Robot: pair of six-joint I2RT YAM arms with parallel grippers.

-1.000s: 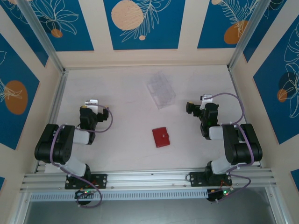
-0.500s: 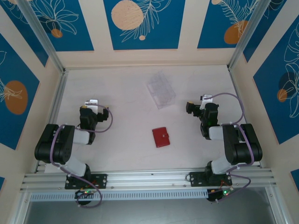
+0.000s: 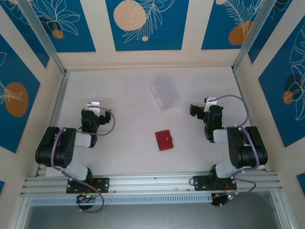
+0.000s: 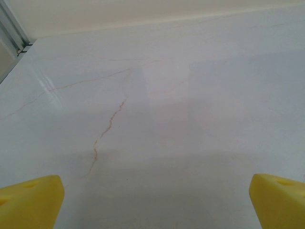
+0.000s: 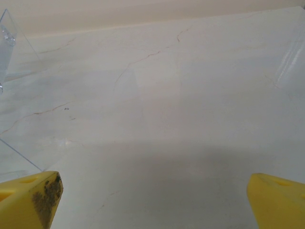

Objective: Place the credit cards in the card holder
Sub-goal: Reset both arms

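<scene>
Nothing's budged since a second ago, arms and wallet sit exactly where they were. Far left, the black left arm (image 3: 59, 148) is folded back on itself and the left gripper (image 3: 94, 109) hangs over the white marble-look table (image 3: 119, 90) with its thin brown veins. In the left wrist view its yellow fingertips (image 4: 29, 202) sit in opposite bottom corners, so the jaws are spread wide with just tabletop between them.

Moving toward the middle, the small red, roughly square folding card holder (image 3: 165, 140) lies flat and closed between the two arms, toward the near side of the table and well apart from both grippers. Its slightly longer axis runs near-to-far, with the far end tipped a little to the left. A tiny pale dot shows on its top face.

Beyond it sits a clear rectangular plastic tray (image 3: 164, 91), long axis slanted the same way. What's inside is too faint to tell.

On the right, the right gripper (image 3: 198, 110) has its jaws wide apart too. One yellow tip carries dark smudges, and a corner of the tray pokes in at the left edge of that wrist view
</scene>
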